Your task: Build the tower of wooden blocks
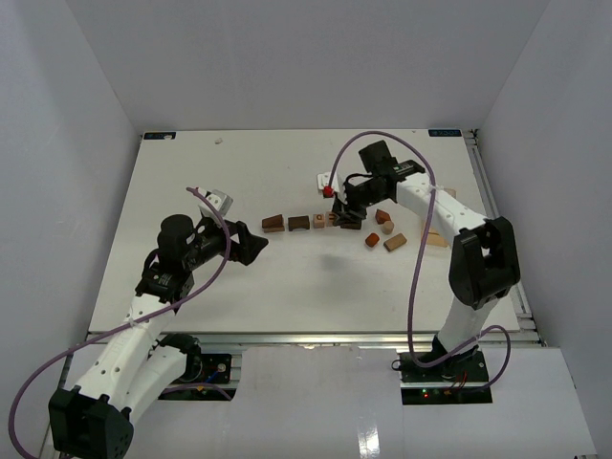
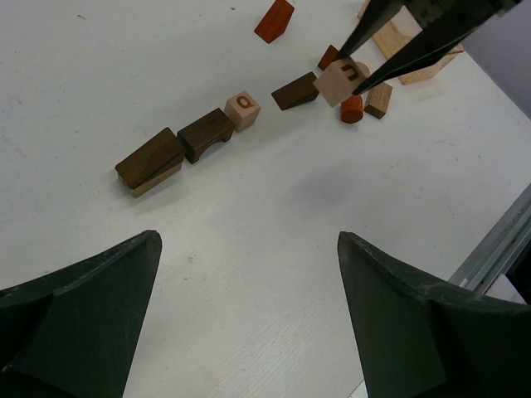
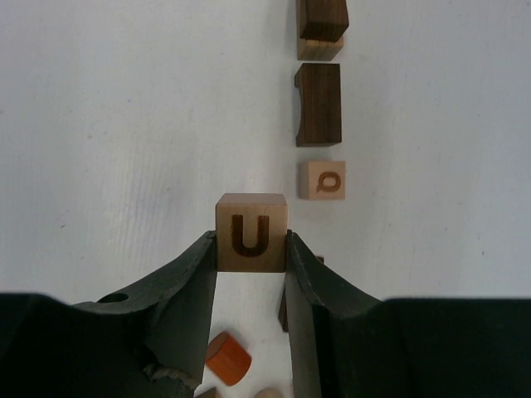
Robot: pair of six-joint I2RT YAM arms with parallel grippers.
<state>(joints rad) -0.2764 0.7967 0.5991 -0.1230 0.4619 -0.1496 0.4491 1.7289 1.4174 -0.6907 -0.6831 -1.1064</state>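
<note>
The right end effector (image 3: 251, 253) is clenched on a tan U cube (image 3: 251, 232). Its two dark fingers (image 3: 187, 282) press on the cube's left and right sides. In the left wrist view the U cube (image 2: 340, 81) is at the upper right. It looks lifted off the white bench (image 2: 274, 232), above a dark wedge (image 2: 295, 90) and an orange round block (image 2: 352, 109).

The other wood blocks (image 1: 298, 223) lie on the bench in the middle of the top view, a bit to the right. Some of them make a row. In the right wrist view the row goes up the frame from the U cube. First comes a small letter cube (image 3: 322, 179), and then a dark arch block (image 3: 318, 104). At the top edge a dark block (image 3: 323, 18) sits on a tan block (image 3: 319, 50).

A few more blocks lie in a little bunch to the right of the row. A red block (image 2: 275, 20) lies apart at the top of the left wrist view. A pale slab (image 2: 406, 41) is in the upper right corner there.

The left end effector (image 2: 249, 307) is released, with its fingers wide apart and nothing between them. In the top view it sits left of center, near the left end of the row.
</note>
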